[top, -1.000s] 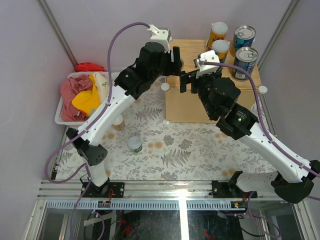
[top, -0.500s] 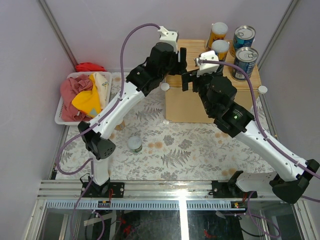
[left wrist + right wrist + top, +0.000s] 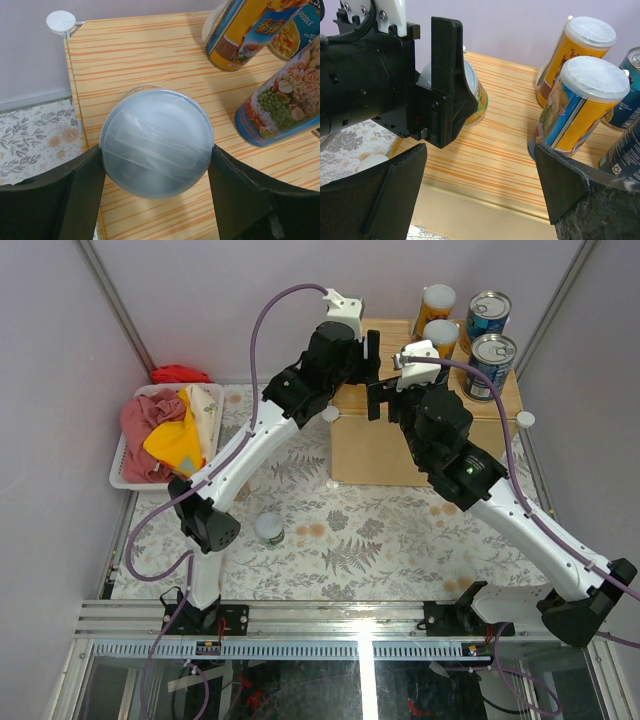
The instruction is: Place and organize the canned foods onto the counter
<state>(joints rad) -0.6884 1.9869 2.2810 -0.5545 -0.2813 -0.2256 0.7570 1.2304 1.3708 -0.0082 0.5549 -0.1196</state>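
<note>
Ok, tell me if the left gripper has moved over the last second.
Yes: the left gripper moved right, farther past the white knob and in over the counter.

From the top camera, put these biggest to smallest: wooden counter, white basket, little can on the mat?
Wooden counter, largest.
White basket, next.
Little can, smallest.
None look alike.
</note>
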